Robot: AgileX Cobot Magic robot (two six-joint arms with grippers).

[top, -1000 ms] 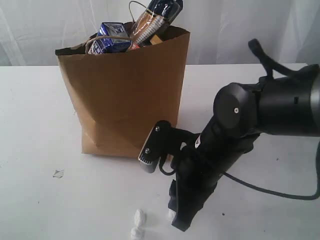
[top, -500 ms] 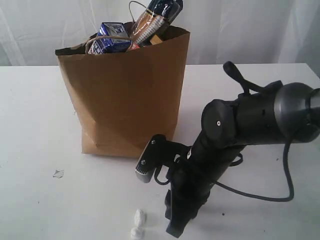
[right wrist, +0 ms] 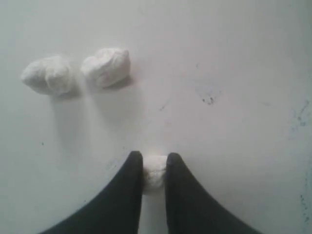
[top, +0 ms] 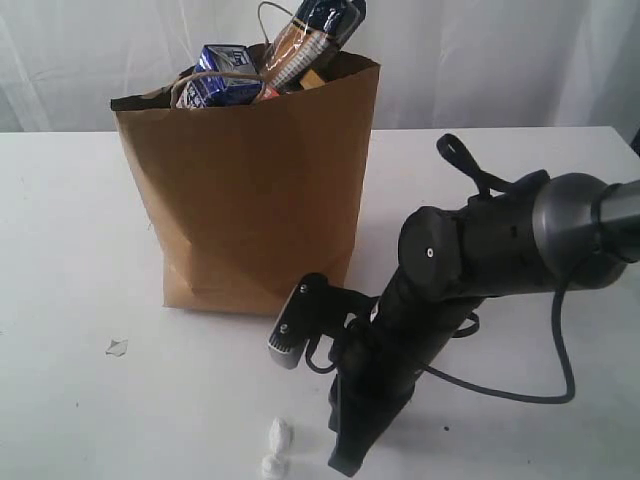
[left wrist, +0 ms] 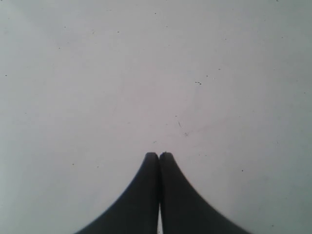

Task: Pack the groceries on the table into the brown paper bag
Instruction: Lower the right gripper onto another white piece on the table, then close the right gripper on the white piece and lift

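Exterior view, lower left: a small pale scrap [top: 117, 347] lies on the white table [top: 70, 250]. Upper centre-left: the brown paper bag [top: 255, 190] stands upright on the table, its rim open. The small blue-white carton [top: 224, 78] shows at the bag's rim. Just right of it the spaghetti packet [top: 312, 32] sticks up tilted out of the bag, near a twine handle [top: 205, 78]. Bottom centre: two white lumps [top: 279, 435] sit close together on the table. The right arm [top: 480, 250] fills the lower right of the frame, in front of the bag. It is bent steeply down, with the right gripper [top: 345, 460] at the table just right of the lumps.

Left wrist view: the left gripper [left wrist: 159, 157] has its fingers pressed together, holding nothing, over bare table.

Right wrist view: the right gripper's fingers [right wrist: 132, 168] are clamped on a small white lump [right wrist: 154, 178], narrow gap, lump on or just above the table, can't tell which. The two loose lumps lie near each other beyond the fingertips, apart from them.
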